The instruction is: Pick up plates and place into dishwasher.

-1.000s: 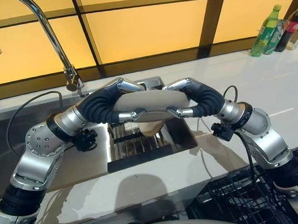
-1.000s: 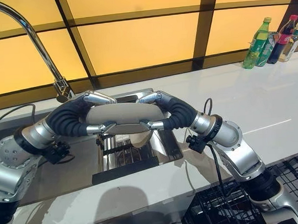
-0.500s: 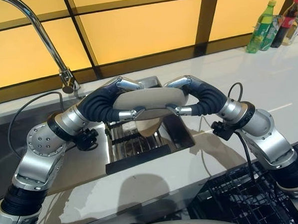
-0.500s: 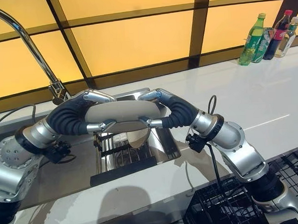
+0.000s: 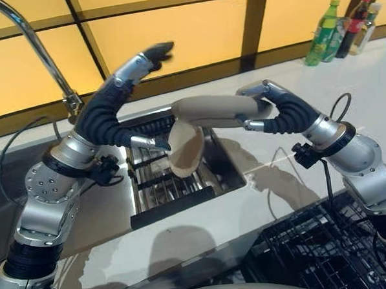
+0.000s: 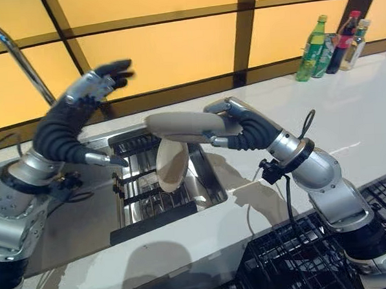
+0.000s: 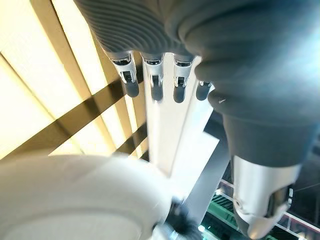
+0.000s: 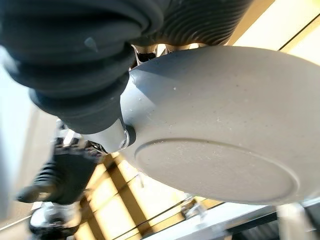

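Held plate (image 5: 211, 111): beige, flat, roughly level, raised above the sink (image 5: 228, 175). We see our right hand (image 5: 269, 108) gripping one edge, fingers curled over the top and thumb pinching from beneath; our right wrist view shows the plate's underside (image 8: 220, 150) with its round foot ring.

Second plate (image 5: 185, 151): same beige, standing on edge and tilted in the metal rack (image 5: 156, 185) inside the sink, just below the held plate. We cannot tell whether the two touch.

Left hand (image 5: 134, 66): lifted clear of the held plate, up toward the amber wall panels (image 5: 187, 28). Fingers straight and apart, thumb extended lower down, holding nothing; our left wrist view shows the fingertips (image 7: 155, 87) in an open row.

Tap (image 5: 39, 49): curved chrome, at the left of the sink.

Bottles (image 5: 342, 30): one green and darker ones, grouped at the far right of the white counter (image 5: 346, 104).

Black wire basket (image 5: 322, 254): lower right, below the counter edge.
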Tool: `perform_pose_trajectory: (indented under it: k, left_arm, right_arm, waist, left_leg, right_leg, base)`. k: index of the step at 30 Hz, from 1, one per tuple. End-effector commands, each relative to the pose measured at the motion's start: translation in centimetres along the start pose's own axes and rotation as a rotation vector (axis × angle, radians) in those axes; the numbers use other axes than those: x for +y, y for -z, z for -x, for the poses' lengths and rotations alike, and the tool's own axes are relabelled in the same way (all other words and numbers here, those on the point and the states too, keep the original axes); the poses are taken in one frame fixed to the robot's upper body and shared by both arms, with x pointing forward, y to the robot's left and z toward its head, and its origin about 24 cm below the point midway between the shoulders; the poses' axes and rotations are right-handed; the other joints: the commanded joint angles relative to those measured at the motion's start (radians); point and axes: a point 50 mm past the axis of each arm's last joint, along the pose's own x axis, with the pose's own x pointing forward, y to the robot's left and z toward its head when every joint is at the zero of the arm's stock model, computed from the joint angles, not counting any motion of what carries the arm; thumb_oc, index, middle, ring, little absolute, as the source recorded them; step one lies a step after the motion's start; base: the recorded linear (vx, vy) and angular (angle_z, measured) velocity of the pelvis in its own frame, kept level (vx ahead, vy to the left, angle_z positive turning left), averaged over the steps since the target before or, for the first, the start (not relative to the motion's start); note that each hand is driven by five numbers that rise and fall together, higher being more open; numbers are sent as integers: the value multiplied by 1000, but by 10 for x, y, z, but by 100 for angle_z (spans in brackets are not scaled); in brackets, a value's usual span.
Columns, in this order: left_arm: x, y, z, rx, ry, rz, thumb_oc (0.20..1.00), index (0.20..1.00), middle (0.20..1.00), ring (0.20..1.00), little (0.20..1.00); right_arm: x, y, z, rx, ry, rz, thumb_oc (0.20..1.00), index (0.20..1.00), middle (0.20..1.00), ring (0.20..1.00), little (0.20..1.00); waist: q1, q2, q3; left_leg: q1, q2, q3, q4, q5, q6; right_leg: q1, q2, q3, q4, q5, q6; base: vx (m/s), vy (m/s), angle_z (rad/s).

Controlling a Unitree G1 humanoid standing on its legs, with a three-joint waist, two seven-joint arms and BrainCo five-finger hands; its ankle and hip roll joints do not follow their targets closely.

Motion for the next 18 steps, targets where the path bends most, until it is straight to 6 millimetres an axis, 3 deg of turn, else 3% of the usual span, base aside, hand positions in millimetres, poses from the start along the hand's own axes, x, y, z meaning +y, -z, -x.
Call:
perform_pose_trajectory:
  k: [1, 12, 18]
  left_arm:
    - [21, -1, 6, -29, -120, -1, 1000, 1000, 1000, 1000, 1000]
    - [29, 0, 11, -27, -157, 4, 1000, 1000, 1000, 1000, 1000]
    - [33, 5, 15, -7, -180, 32, 1000, 1000, 1000, 1000, 1000]
  right_arm:
    - [-22, -2, 7, 13, 101, 90, 200, 200, 200, 200, 200]
    - [-46, 6, 27, 124, 240, 217, 200, 200, 200, 200, 200]
    - [-55, 15, 49, 224, 333, 260, 200, 200, 200, 200, 200]
  waist:
    - [-19, -5, -81]
    - [-84, -9, -71]
    - [-130, -11, -65]
  left_leg:
    - [41, 24, 17, 29, -131, 19]
    - [66, 35, 76, 32, -154, 18]
    - [82, 42, 117, 31, -165, 19]
  right_leg:
    - [-104, -11, 47, 15, 82, 44]
    - [-110, 14, 114, 0, 90, 39]
    - [-116, 26, 156, -15, 107, 42]
  base:
    - [-52, -28, -23]
    - [-13, -30, -25]
    - [-9, -53, -31]
